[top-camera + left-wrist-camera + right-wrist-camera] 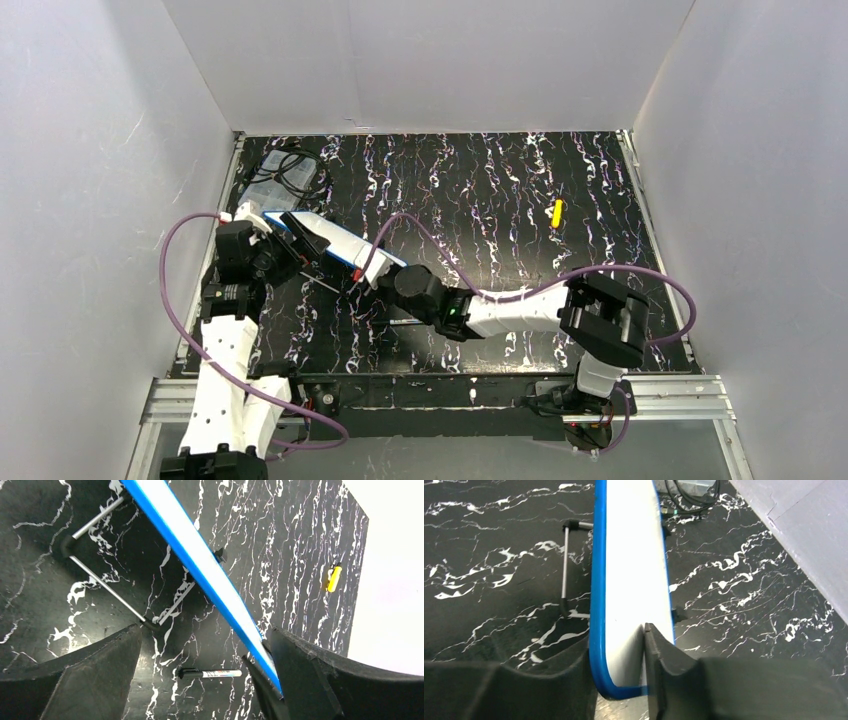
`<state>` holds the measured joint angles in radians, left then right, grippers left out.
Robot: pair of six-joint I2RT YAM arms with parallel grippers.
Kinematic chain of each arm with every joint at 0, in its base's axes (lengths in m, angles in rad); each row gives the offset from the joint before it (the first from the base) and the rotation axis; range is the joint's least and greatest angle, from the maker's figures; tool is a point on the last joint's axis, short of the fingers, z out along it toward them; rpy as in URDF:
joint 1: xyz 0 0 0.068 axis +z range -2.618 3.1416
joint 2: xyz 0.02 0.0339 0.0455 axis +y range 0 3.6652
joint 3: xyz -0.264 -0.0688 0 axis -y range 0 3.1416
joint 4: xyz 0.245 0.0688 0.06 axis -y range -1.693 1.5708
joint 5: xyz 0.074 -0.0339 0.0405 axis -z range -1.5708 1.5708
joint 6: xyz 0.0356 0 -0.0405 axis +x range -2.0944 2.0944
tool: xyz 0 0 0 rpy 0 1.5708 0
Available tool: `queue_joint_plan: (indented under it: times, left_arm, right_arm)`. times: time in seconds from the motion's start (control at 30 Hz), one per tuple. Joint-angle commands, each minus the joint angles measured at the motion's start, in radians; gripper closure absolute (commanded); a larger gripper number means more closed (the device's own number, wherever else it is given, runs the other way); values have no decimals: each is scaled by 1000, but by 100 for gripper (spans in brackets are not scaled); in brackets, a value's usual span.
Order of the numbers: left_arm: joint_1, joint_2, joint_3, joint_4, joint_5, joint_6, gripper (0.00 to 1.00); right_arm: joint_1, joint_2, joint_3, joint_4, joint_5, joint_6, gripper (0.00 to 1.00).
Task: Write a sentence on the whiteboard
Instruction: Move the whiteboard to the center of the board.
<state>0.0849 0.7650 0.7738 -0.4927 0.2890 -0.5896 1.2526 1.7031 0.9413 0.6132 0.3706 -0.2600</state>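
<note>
The right gripper point(616, 635) is clamped on one rounded end of the whiteboard point(631, 570): one finger point(664, 670) presses on the white face and the other sits behind the blue rim point(597, 580). The left gripper point(205, 631) has its jaws spread wide. The board's edge passes beyond one finger point(310, 680) without touching it, while the other finger point(100, 680) stands well apart from it with bare table between them. From above, the board point(345, 245) sits tilted on its edge between the two grippers, over the left half of the black marbled table point(480, 200). The left gripper point(290, 250) is at its far-left end and the right gripper point(375, 272) at its nearer end. A thin metal wire stand point(100, 582) sticks out from the back of the board, and I cannot tell whether it touches the tabletop. A marker pen point(210, 673) lies flat on the table below the board, near the right gripper. A small yellow object point(558, 212) lies well off to the right. A clear box of black cables point(280, 175) sits in the far-left corner, just beyond the board.
</note>
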Motion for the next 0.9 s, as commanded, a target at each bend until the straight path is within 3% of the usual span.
queue_joint_plan:
  times: [0.0,0.33,0.47,0.87]
  left_arm:
    - [13,13,-44,77,71,-60,2]
    - [18,142,-60,221,123,-95,2]
    - [18,229,-14,212,151,-49,12]
    - [19,332,14,227,149,-21,29]
  right_arm:
    - [68,35,-1,42,111,51,55]
    - [87,32,4,45,123,74,32]
    - [89,-6,5,28,123,84,23]
    - [91,-207,-37,-54,169,143,19]
